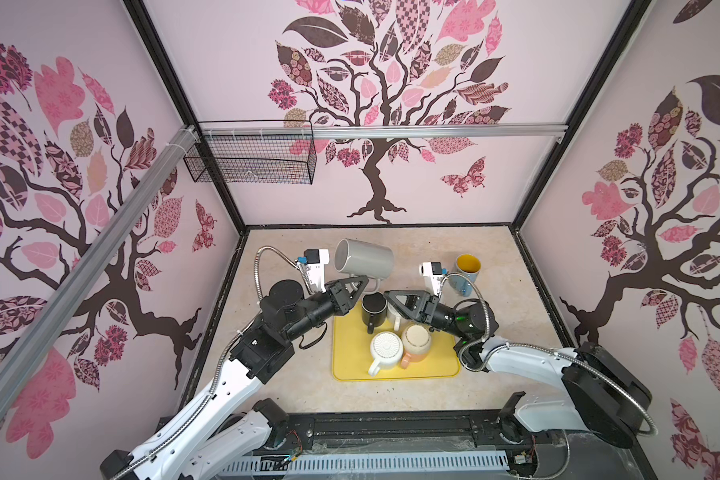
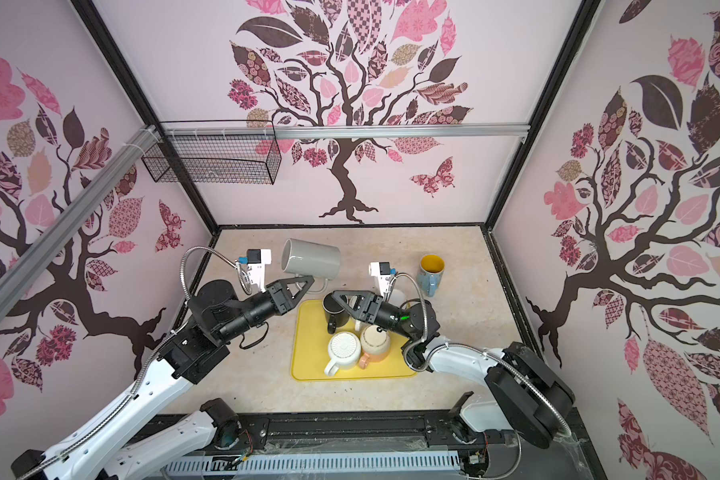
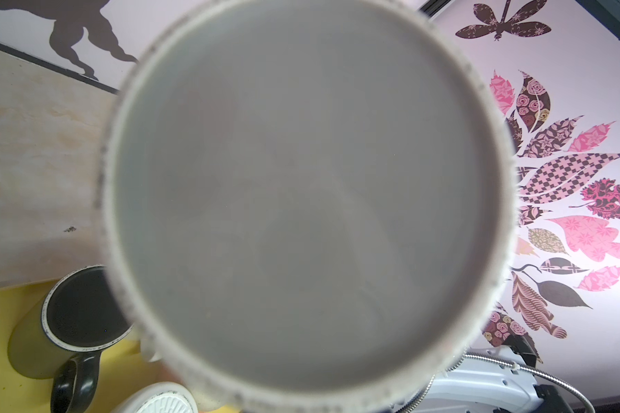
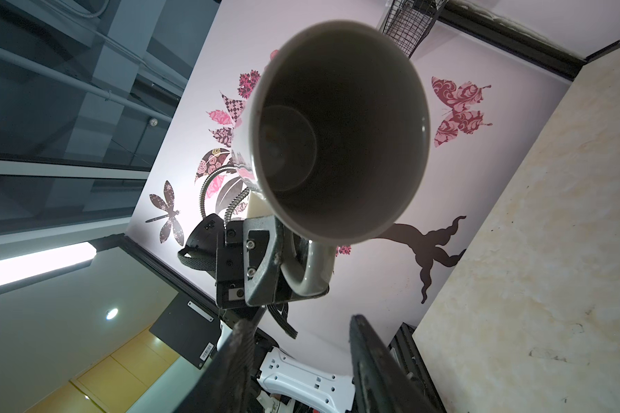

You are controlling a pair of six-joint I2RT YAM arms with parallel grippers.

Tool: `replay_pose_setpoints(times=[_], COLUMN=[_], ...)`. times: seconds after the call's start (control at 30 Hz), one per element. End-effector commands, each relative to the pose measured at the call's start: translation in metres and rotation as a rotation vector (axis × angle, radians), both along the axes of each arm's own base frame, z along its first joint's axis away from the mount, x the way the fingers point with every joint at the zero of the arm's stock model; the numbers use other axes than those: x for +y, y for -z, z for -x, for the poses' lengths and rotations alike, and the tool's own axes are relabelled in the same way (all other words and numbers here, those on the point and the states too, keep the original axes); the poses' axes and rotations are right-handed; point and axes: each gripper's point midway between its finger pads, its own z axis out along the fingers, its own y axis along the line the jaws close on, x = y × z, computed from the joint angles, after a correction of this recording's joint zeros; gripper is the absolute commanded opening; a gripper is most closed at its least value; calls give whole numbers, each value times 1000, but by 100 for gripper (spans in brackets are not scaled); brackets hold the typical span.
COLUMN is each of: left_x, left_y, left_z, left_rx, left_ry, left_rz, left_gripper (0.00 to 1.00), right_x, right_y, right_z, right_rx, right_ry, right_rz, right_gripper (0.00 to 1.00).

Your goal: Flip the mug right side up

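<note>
Grey mug (image 1: 364,258) sideways, handle in left hand (image 1: 363,281)

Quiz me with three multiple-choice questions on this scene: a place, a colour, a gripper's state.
1. Where does the blue mug with the yellow inside stand? A on the yellow plastic tray; B on the beige table, right of the tray; C atop another mug.
2. What colour is the lifted ceramic mug in the left gripper? A grey; B black; C peach.
3. The right gripper has its fingers: A open, empty; B shut on a handle; C shut on the tray's rim.
Answers: 1 B, it stands on bare table; 2 A, its wall is grey in both top views; 3 A, the right wrist view shows a bare gap between them.
</note>
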Motion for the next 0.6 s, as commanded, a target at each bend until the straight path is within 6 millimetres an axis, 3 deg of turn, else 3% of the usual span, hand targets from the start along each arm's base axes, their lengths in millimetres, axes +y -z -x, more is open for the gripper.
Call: replay_pose_setpoints(times=[0.0, 0.37, 0.57], left_x=[-1, -13, -20], left_y=[-47, -39, -32], left_z=[11, 19, 25], left_rx=[-162, -162, -153], left_ry=[35, 79, 99], left_rz=[124, 106, 98], left_gripper=[0, 0, 0], right_x=[2, 11, 11], right_y=[-27, -38, -43], right_z=[1, -12, -20], right_rx=[-50, -32, -8], right_ry=[-27, -50, -47], right_rz=[-65, -131, -183], right_gripper=[48, 47, 39])
